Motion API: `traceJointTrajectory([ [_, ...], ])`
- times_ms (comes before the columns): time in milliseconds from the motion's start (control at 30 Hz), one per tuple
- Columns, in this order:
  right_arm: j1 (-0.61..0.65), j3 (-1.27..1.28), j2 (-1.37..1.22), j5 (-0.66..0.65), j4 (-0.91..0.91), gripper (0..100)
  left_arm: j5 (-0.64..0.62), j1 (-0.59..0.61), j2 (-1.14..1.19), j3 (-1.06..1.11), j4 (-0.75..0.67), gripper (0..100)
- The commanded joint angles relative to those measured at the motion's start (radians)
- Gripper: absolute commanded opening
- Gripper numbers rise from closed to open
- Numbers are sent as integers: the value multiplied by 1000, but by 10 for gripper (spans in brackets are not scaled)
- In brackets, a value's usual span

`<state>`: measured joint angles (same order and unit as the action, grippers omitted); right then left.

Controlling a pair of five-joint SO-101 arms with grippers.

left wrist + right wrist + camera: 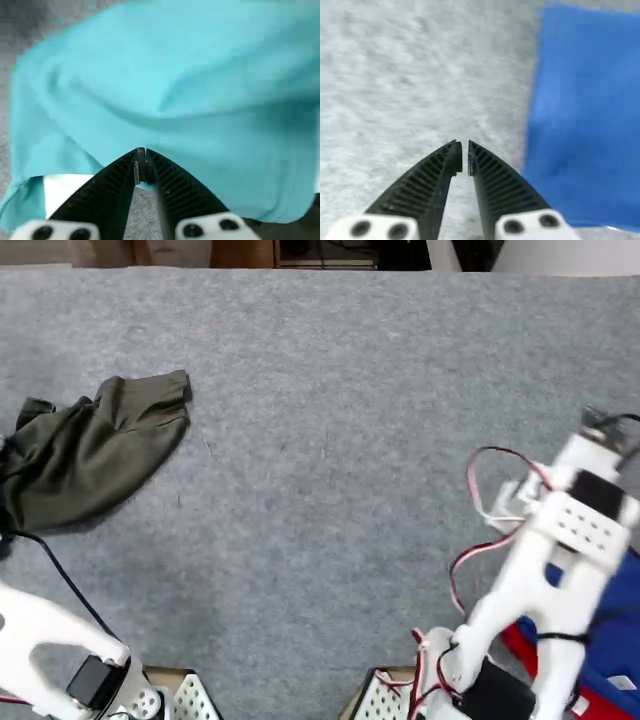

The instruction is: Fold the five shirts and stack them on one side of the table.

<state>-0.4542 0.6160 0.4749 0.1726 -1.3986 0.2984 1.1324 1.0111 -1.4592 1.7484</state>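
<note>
At the left the olive shirt (95, 455) lies crumpled and unfolded, my left gripper (141, 165) seems pinched on the hem of the teal shirt (175, 90), and my right gripper (465, 157), pressed together on nothing, hovers beside the blue shirt (585, 115) lying on red cloth (522, 652), so I judge most folding remains.

High view: fixed overhead, looking down on grey felt worktop (330, 440). Wrist views: close, facing down. Right wrist and high share flat blue cloth (585, 110)
</note>
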Motion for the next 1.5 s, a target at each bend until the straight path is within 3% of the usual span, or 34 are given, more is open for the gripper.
traceJointTrajectory([
  [0, 139, -4, 31, 74, 31, 44, 9, -14, 28, -26, 2, 74],
  [167, 219, -4, 31, 84, 87, 44, 3, -12, 120, -114, 2, 143],
  [300, 242, -2, 30, 84, 155, 44, 3, -2, 150, -209, 5, 138],
  [667, 397, 120, 30, 86, 423, 44, 5, -12, 143, -212, 5, 138],
  [933, 412, 302, 30, 87, 760, 44, 11, -17, 139, -213, 5, 16],
  [1100, 467, 453, 30, 87, 1003, 44, 3, -31, 42, -210, 8, 19],
  [1300, 476, 550, 30, 87, 1126, 44, 3, -87, -38, -204, 9, 23],
  [1467, 476, 582, 30, 87, 1157, 44, 2, -86, -58, -204, 9, 164],
])
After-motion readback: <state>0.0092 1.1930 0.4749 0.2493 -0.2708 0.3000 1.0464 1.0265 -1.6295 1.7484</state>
